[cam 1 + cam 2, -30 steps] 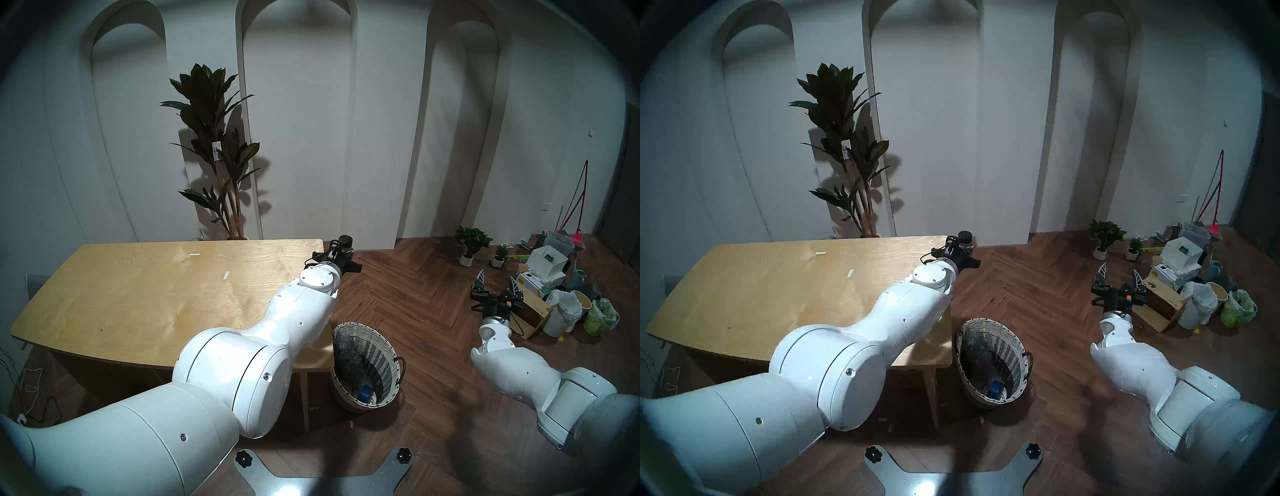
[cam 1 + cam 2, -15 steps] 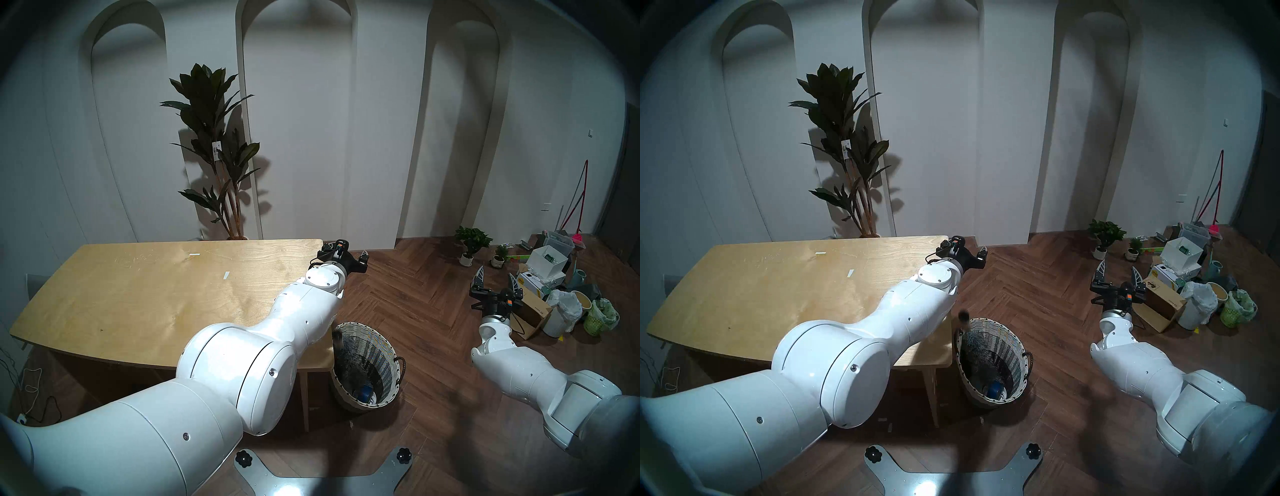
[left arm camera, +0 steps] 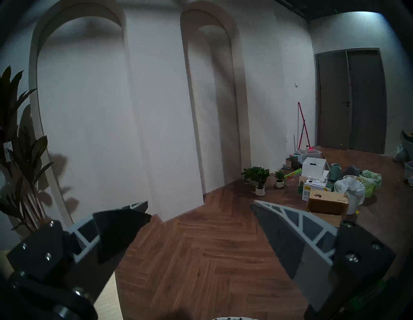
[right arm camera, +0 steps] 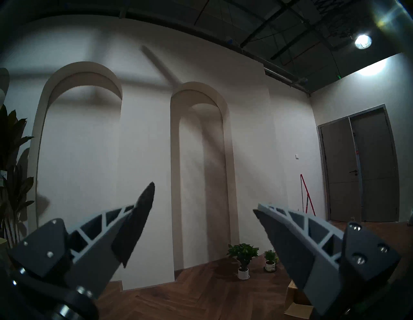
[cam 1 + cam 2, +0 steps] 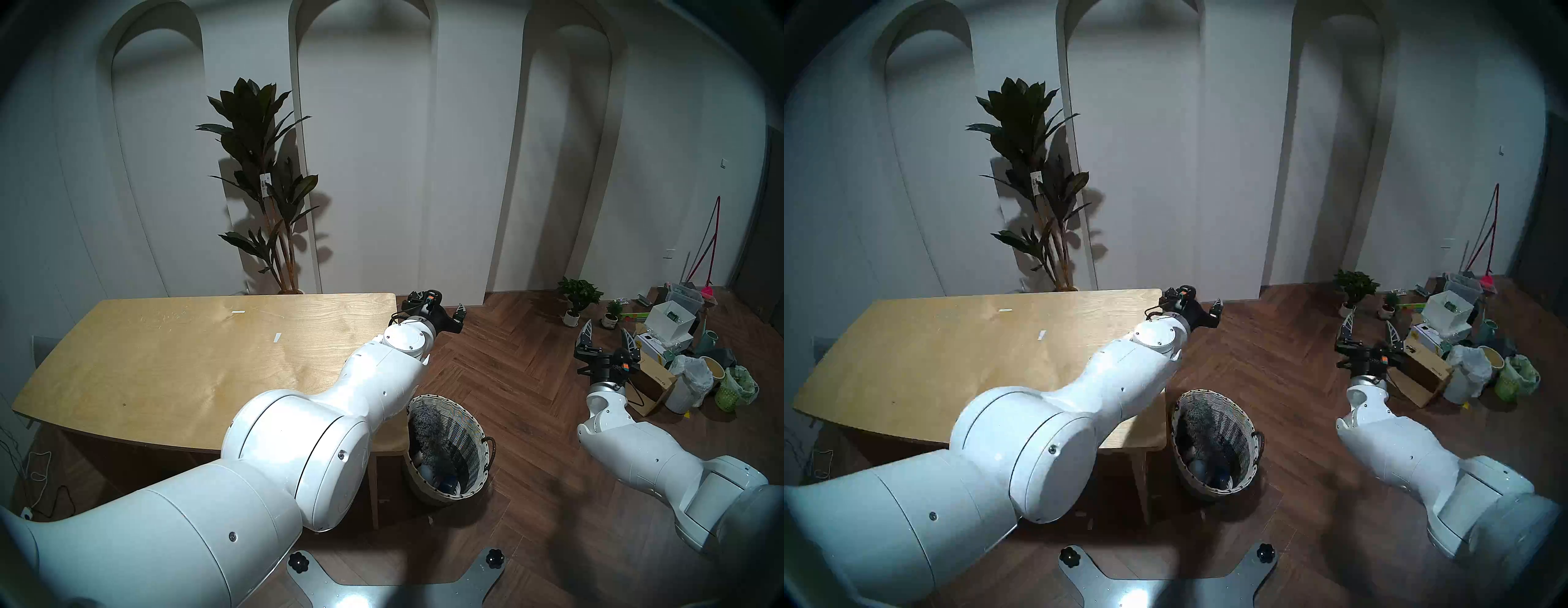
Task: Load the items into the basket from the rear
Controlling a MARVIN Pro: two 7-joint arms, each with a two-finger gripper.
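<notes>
Inspector: Basket [image 5: 477,429], contents?

Operator: Grey duster [image 5: 428,433] leaning on the inner wall; blue tape roll [image 5: 447,482] at the bottom. Bottle: cannot tell.

Inspector: Pincers?

Operator: My left gripper [image 3: 199,214], released, empty, above and beyond the basket. My right gripper [image 4: 204,207], released, empty, well right of the basket.

basket [image 5: 466,429] on floor just off table [image 5: 169,361] near-right corner, duster [image 5: 428,437] and tape roll [image 5: 446,482] inside, tall plant [image 5: 263,178] behind table far edge
</notes>
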